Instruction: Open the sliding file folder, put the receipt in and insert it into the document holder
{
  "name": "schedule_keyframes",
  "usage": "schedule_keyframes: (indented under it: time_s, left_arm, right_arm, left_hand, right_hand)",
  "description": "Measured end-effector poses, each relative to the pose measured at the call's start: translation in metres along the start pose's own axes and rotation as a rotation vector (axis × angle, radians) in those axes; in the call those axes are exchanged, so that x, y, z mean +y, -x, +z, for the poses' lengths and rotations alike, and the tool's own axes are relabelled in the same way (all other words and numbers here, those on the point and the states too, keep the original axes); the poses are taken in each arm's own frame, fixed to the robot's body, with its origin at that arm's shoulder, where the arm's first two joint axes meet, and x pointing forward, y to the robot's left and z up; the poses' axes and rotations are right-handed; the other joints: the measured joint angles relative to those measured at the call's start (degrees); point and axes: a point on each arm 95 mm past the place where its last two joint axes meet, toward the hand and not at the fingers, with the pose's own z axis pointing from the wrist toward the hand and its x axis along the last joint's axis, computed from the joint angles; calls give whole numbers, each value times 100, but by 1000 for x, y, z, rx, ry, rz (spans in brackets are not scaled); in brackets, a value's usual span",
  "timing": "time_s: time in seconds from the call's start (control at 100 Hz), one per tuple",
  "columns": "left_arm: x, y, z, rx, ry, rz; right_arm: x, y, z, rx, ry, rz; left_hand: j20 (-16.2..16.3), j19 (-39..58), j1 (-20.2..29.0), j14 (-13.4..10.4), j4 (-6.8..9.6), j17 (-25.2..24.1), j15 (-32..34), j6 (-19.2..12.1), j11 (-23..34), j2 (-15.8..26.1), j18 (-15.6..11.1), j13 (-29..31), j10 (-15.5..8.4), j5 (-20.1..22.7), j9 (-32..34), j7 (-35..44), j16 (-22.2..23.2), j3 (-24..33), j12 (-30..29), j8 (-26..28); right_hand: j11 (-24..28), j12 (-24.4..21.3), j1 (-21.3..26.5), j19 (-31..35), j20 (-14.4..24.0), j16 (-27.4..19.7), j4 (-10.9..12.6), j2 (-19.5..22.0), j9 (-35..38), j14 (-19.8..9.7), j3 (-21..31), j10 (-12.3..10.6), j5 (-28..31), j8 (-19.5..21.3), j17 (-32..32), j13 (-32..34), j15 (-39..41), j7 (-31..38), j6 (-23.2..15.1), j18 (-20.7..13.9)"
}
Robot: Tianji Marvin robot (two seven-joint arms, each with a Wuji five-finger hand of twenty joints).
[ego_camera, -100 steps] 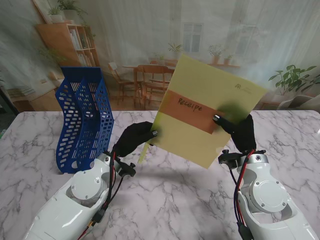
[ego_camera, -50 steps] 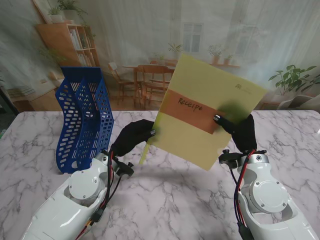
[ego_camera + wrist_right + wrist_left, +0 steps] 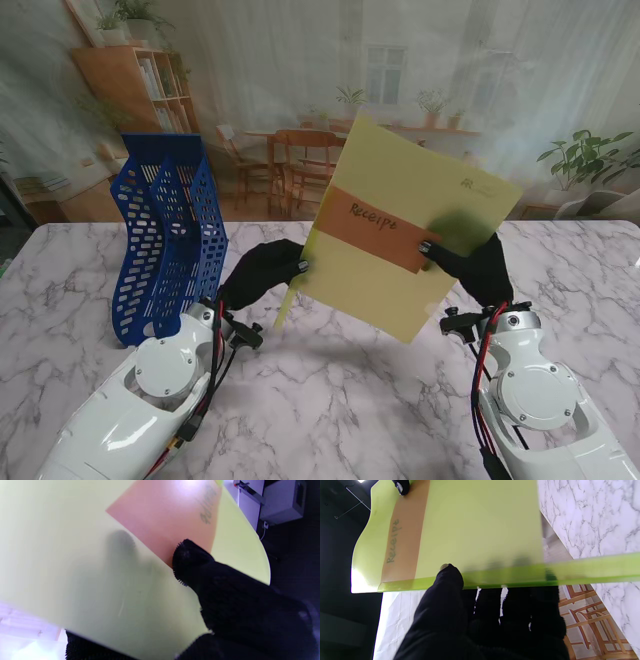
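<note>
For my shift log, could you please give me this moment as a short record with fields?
folder: yellow-green file folder, held up off the table, tilted
receipt: orange receipt inside the folder, word "Receipt" readable
left hand: left hand grips the folder's left edge
right hand: right hand pinches its right side
holder: blue document holder upright on the marble table, left of the folder

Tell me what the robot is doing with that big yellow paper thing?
The robot is holding a yellow-green file folder up off the marble table with both hands. Its left hand pinches the folder's left edge, and its right hand grips the right side. An orange receipt with "Receipt" written on it is already inside the folder. The blue document holder stands on the table to the left, and the folder is not in it yet.
</note>
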Motion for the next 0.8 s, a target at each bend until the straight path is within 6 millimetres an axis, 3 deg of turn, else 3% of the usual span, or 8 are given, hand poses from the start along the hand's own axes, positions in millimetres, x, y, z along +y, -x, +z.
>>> schedule_keyframes:
  time_s: [0.8]
  left_arm:
    - [-2, -19, 17, 40, 11, 48]
  right_arm:
    - [-14, 27, 2, -14, -141, -220]
  left_hand:
    - [10, 149, 0, 35, 1, 6, 129, 18, -12, 4, 56, 72, 0, 198, 72, 90, 66, 0, -10, -1]
  right_hand:
    - [0, 133, -1, 47, 0, 70, -2, 0, 57, -2, 0, 55, 0, 71, 26, 97, 263, -2, 0, 0]
